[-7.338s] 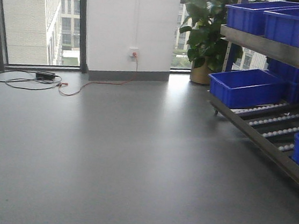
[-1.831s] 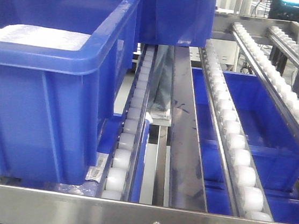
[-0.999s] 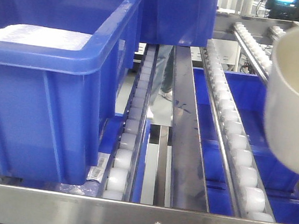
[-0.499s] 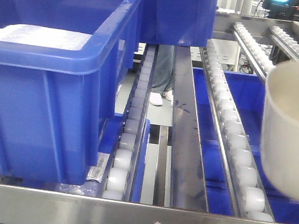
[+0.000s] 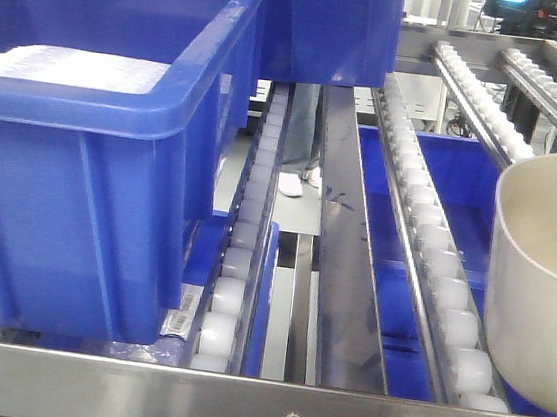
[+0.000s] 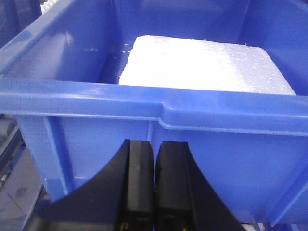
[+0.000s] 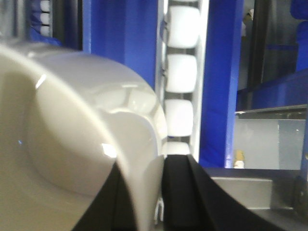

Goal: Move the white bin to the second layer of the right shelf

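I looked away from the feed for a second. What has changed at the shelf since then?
The white bin dropped lower over the roller lanes at the right, its rim still pinched by the right claw. The blue crate and left claw stayed put.

Bright, even light; glare on the white bin, blurred close up.

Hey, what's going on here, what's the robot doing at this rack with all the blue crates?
The right gripper is pinching the wall of the white bin, holding it at the right side of the roller shelf, just behind the front rail. Whether the bin already rests on the rollers cannot be told. The left gripper is shut and empty, facing a blue crate with a white foam block inside.
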Controlling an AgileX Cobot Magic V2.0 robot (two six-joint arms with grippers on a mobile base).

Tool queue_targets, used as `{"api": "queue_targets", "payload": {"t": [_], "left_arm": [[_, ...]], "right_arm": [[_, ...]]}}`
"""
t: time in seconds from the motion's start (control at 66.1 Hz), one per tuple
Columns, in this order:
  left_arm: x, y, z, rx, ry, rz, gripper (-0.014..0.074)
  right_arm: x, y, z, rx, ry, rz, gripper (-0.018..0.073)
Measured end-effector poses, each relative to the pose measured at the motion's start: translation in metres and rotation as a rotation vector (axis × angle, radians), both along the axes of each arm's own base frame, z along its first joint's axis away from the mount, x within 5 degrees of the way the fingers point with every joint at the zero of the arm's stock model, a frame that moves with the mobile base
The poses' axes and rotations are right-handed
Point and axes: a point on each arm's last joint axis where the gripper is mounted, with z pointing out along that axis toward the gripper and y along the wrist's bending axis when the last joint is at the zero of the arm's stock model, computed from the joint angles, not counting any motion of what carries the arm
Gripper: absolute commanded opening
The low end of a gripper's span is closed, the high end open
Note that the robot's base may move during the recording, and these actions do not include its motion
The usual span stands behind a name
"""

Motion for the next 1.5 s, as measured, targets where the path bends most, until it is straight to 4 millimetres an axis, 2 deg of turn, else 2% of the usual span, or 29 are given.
{"api": "queue_targets", "payload": {"t": [0.56, 0.666, 0.772, 0.847, 1.135, 1.362, 1.422, 1.498], "left_arm": [[0.0, 0.0, 0.0, 0.0, 0.0, 0.0, 0.0085], [0.0, 0.0, 0.0, 0.0, 0.0, 0.0, 0.0085], [0.0, 0.0, 0.0, 0.0, 0.0, 0.0, 0.0085], [0.0, 0.0, 0.0, 0.0, 0.0, 0.0, 0.0085], [0.0, 0.0, 0.0, 0.0, 0.0, 0.0, 0.0085], [0.0, 0.0, 0.0, 0.0, 0.0, 0.0, 0.0085], [0.0, 0.0, 0.0, 0.0, 0.0, 0.0, 0.0085], [0.0, 0.0, 0.0, 0.0, 0.0, 0.0, 0.0085]], "right_arm": [[-0.003, -0.001, -0.004, -0.007, 0.009, 0.002, 0.0069], [-0.002, -0.001, -0.004, -0.006, 0.004, 0.003, 0.0225], [0.0, 0.0, -0.004, 0.007, -0.019, 0.001, 0.0489], [0.0, 0.0, 0.0, 0.016, -0.051, 0.001, 0.0557], [-0.006, 0.0, 0.022, 0.045, -0.182, 0.001, 0.056], [-0.026, -0.002, 0.054, 0.067, -0.333, 0.002, 0.0554], [-0.037, -0.004, 0.068, 0.078, -0.403, 0.002, 0.0512], [-0.056, -0.006, 0.086, 0.092, -0.507, 0.003, 0.0372]]}}
